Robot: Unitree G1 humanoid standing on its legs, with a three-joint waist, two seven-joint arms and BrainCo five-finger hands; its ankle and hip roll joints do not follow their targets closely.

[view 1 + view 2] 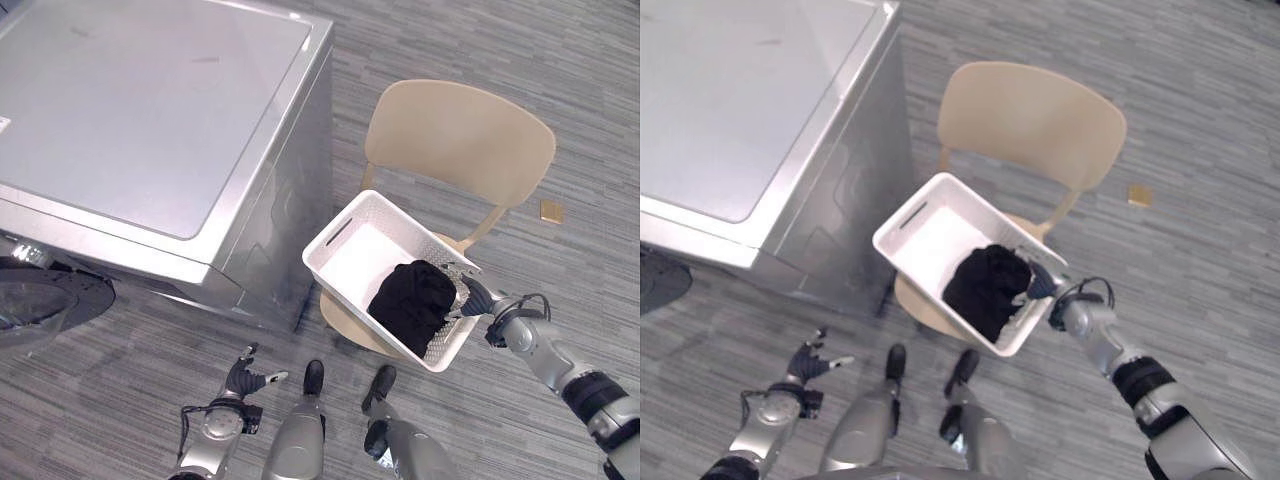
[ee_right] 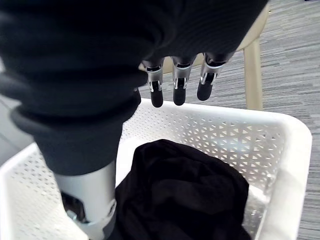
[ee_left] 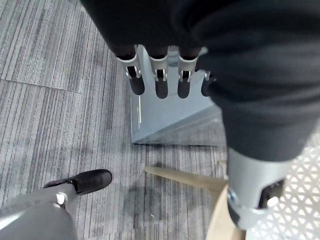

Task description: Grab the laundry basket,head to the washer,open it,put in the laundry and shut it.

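Left eye view: white laundry basket on beige chair beside silver washer, black laundry inside. Right hand at basket's near rim. Left hand low, well apart.

Left wrist view: fingers straight, holding nothing.

Right wrist view: fingers extended over laundry, not gripping.

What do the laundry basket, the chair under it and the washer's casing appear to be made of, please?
The laundry basket looks like white moulded plastic with perforated lattice walls. The chair seems pale beige moulded plastic or lacquered wood with a smooth matte shell; which one is unclear. The washer looks like silver-grey painted metal with a soft sheen.
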